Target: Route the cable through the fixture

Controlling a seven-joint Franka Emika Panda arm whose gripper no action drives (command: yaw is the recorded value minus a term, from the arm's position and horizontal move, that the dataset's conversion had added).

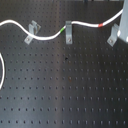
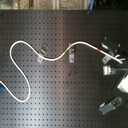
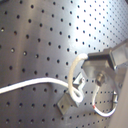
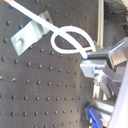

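The white cable point(image 1: 47, 36) runs from the first exterior view's left past a small metal fixture point(image 1: 32, 30). Its green band point(image 1: 62, 30) sits at a second fixture point(image 1: 68, 31), and its red band point(image 1: 102, 24) lies further right. In the second exterior view the cable point(image 2: 20, 45) curves past the fixtures point(image 2: 71, 54) to the gripper point(image 2: 118, 61) at the right edge. Both wrist views show the gripper point(image 3: 86, 60) point(image 4: 89, 59) shut on the cable point(image 4: 70, 37), which loops near a fixture point(image 4: 27, 35). The red band point(image 3: 97, 107) shows in the first wrist view.
A third metal fixture point(image 1: 114, 36) point(image 2: 106, 69) stands close beside the gripper on the black perforated board point(image 1: 65, 85). Another grey part point(image 2: 110, 106) lies at the second exterior view's lower right. A cable loop point(image 2: 15, 92) hangs at the second exterior view's left.
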